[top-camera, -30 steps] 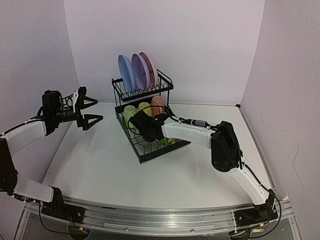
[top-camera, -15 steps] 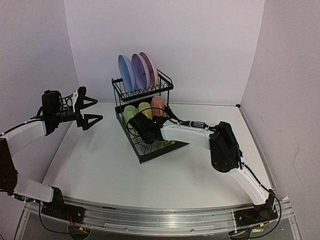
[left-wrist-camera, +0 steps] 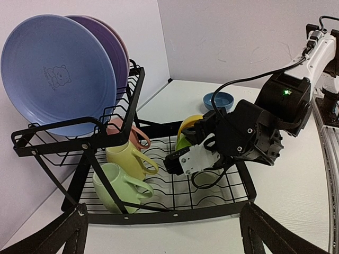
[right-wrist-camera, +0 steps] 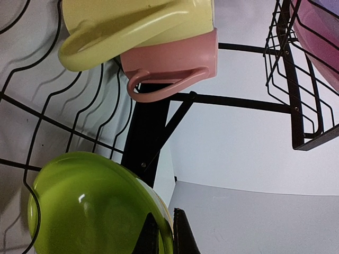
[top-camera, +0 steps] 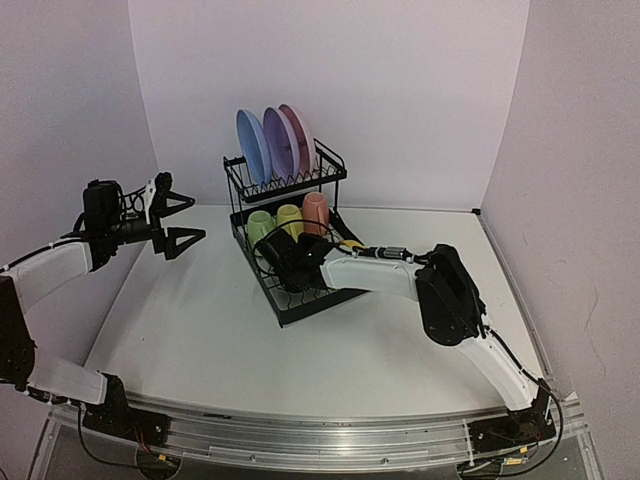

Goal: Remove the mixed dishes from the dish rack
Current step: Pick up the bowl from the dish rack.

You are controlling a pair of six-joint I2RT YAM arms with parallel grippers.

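My left gripper (top-camera: 190, 222) hangs above the left part of the table (top-camera: 200, 330) with its jaws spread wide and nothing between them. The black wire dish rack (top-camera: 300, 312) stands off to its right, well apart from the fingertips, and fills that wrist camera's view straight ahead. Up and to the left of those open fingers, the narrow upper shelf holds three plates on edge. The blue plate (top-camera: 252, 146) is nearest my left gripper, the purple plate (top-camera: 277, 140) is just behind it and the pink plate (top-camera: 298, 135) is farthest. Under that shelf, at the back of the lower tray, three mugs sit side by side. Again counting away from my left gripper, they are the light green mug (top-camera: 260, 227), the yellow mug (top-camera: 289, 217) and the pink mug (top-camera: 315, 210). My right gripper (right-wrist-camera: 164, 233) reaches into the lower tray from the rack's right side. Its fingers are pressed together on the rim of the green bowl (right-wrist-camera: 85, 206), which leans on edge among the wavy wire dividers just to the left of the fingertips. Above those fingertips in the wrist view are the pink mug's handle and part of the yellow mug, both clear of the gripper. The yellow bowl (left-wrist-camera: 189, 125) stands on edge just beside the green one, on the far side from my left gripper. The blue bowl (left-wrist-camera: 219, 99) sits upright on the table beyond my right gripper, apart from the rack
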